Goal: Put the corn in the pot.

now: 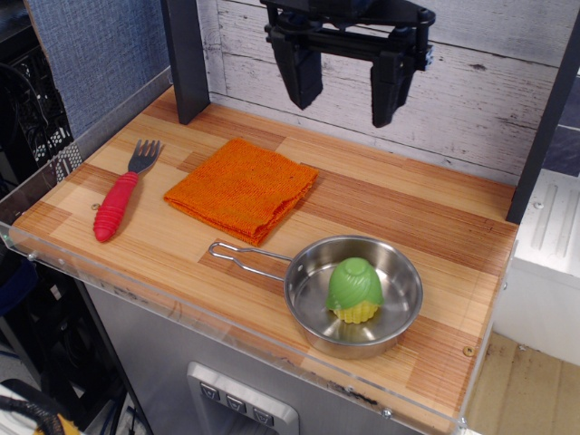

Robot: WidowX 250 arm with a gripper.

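While corn (354,290) sits in pot (399,272), gripper (345,98) wide open, empty.

No text, label, brand, number or sign can be read anywhere in the view. The small buttons on the grey panel (237,403) below the tabletop (426,227) carry marks, but they are too small to read.
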